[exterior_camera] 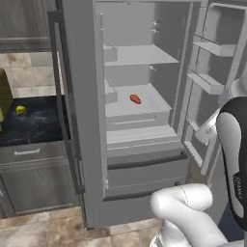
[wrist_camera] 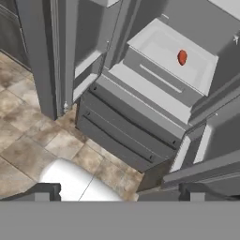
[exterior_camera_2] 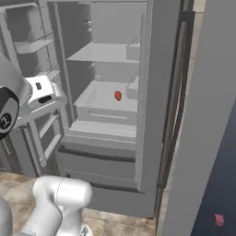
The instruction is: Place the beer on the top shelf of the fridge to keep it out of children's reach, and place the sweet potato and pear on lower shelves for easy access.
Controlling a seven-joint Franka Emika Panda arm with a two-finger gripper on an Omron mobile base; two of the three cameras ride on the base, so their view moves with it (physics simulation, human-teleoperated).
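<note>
The fridge (exterior_camera: 82, 144) stands open in front of me. A small orange-red sweet potato (exterior_camera: 135, 99) (exterior_camera_2: 118, 95) (wrist_camera: 182, 57) lies on a lower shelf (exterior_camera: 149, 103). The top shelf (exterior_camera: 140, 55) above it is bare. The yellow-green pear (exterior_camera: 20, 110) sits on the dark counter (exterior_camera: 34, 125) left of the fridge. An olive-brown shape (exterior_camera: 4, 91), cut off by the picture's left edge, stands beside the pear; I cannot tell whether it is the beer. My gripper (wrist_camera: 119, 193) hangs open outside the fridge, raised in front of it, with nothing between its fingers.
One open fridge door with shelf bins (exterior_camera: 212, 48) stands at the right, the other door (exterior_camera: 60, 96) at the left. Closed drawers (exterior_camera: 144, 169) fill the fridge's bottom. Grey cabinet fronts (exterior_camera: 34, 178) sit under the counter. The floor (wrist_camera: 28, 140) is tan tile.
</note>
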